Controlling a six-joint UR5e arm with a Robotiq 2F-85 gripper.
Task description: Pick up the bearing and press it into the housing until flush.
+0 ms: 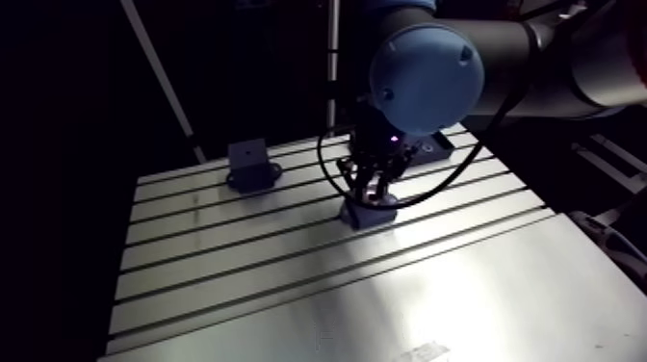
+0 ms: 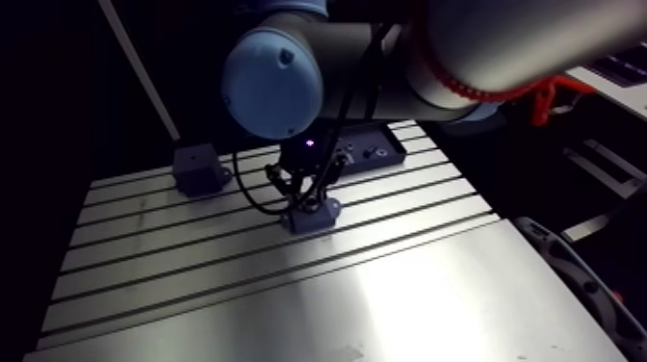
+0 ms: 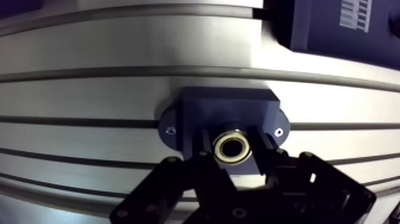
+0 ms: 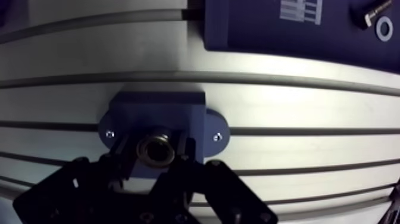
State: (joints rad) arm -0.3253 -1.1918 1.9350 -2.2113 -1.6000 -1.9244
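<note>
In the arm view, the gripper [image 1: 374,193] hangs straight down over a dark housing [image 1: 371,214] bolted near the middle of the slotted table [image 1: 289,279]. A second, similar block [image 1: 248,162] stands well apart toward the far corner, and a flat dark tray [image 1: 428,149] lies just behind the arm. That makes two blocks and one tray, and the fingers are too dark here to read. In the wrist view, a single brass-coloured bearing [image 3: 231,146] sits clamped between the two fingers [image 3: 205,146], which press on it from either side. It lies directly over the housing's front half, between the housing's two flange screws [image 3: 171,129]. The bearing's bore faces the camera, so its axis runs along the gripper's own line of approach, down into the block. The coming press therefore appears to be straight ahead, with no sideways correction evident. Whether the bearing has entered its seat or reached flush cannot be told. Ahead of the housing, the tray carries one bolt [image 4: 364,16] and one washer [image 4: 384,27].
</note>
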